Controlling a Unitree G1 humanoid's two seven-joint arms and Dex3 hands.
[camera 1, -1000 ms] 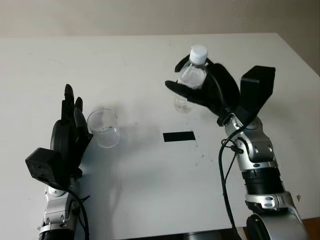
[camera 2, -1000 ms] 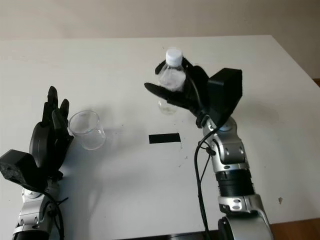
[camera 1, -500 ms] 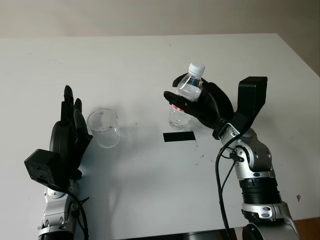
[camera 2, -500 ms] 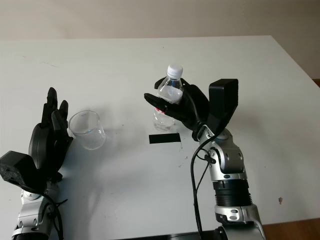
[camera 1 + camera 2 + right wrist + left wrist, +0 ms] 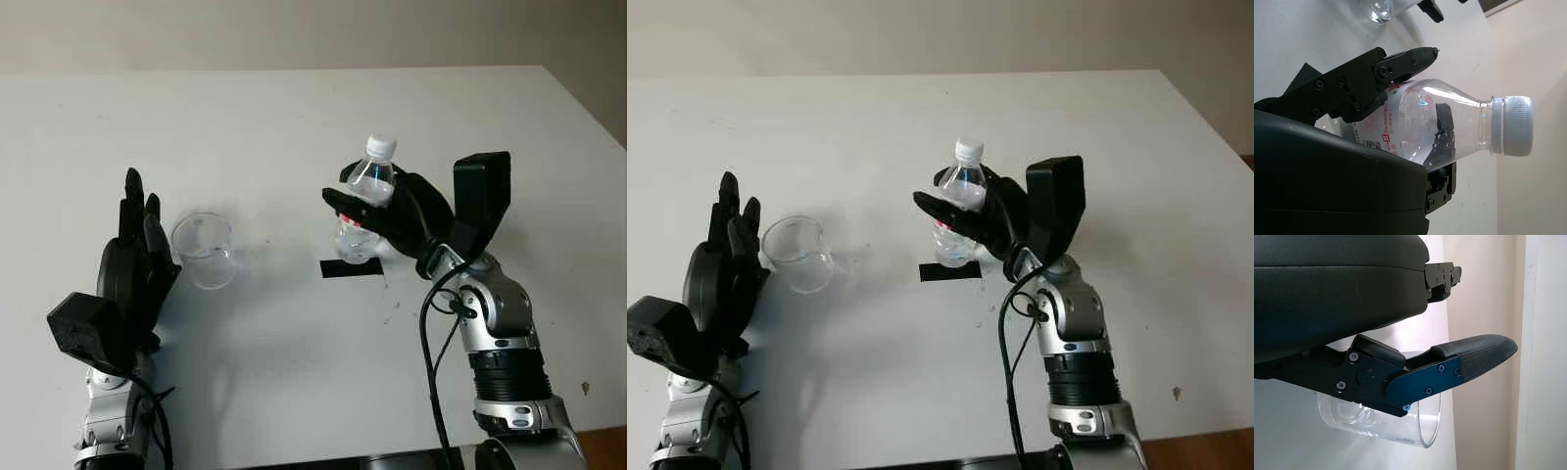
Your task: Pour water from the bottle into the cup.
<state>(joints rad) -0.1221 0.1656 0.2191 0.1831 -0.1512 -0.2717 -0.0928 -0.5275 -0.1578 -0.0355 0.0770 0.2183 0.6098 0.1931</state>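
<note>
Right hand [image 5: 392,211] wraps the capped bottle [image 5: 364,201] upright over the black mark [image 5: 351,267] — cup [image 5: 204,251] well apart, beside the open left hand [image 5: 132,269]. Best to set it down square and hold until the base sits flat — cap's on, so pouring isn't possible yet.

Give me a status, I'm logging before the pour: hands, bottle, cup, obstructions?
Right hand shut on bottle, upright, white cap on. Left hand open beside cup. Black tape patch under bottle; path to cup unobstructed.

White tabletop [image 5: 245,372] before me. Black rectangular patch [image 5: 350,268] lies flat near its middle. Beige wall [image 5: 294,29] past the far edge.
</note>
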